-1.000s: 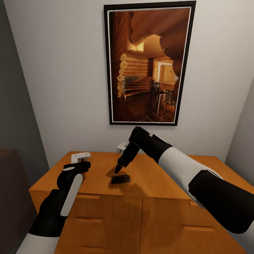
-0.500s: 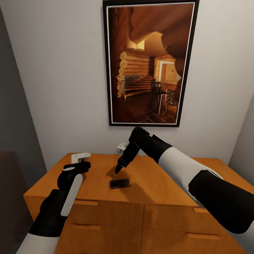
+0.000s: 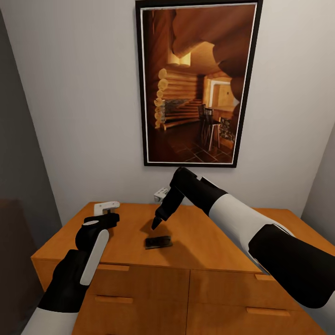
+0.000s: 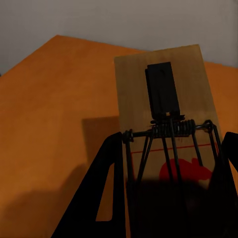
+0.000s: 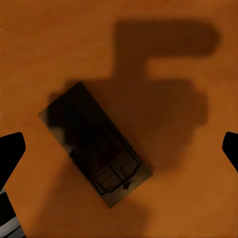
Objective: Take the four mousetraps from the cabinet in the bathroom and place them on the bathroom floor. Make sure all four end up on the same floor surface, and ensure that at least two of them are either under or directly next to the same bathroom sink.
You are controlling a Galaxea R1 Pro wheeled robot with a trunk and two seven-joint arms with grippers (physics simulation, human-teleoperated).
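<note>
Since a second ago the whole robot has shifted: one mousetrap [image 4: 163, 114] is clamped in the left gripper's fingers [image 4: 106, 188], another mousetrap [image 3: 158, 242] is left at frame centre on the tabletop [image 3: 209, 242] beneath the right gripper's [image 3: 155, 224] parted fingers, ungrasped.

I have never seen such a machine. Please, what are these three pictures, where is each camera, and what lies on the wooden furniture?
It is a simulated two-armed robot. One camera looks from its head; the others ride near each wrist. On the wooden cabinet lies a dark mousetrap, directly below the open right gripper, whose own camera looks straight down on it. The left gripper is shut on a second mousetrap, a pale board with a spring and a red mouse picture. A framed cabin picture hangs on the wall.
</note>
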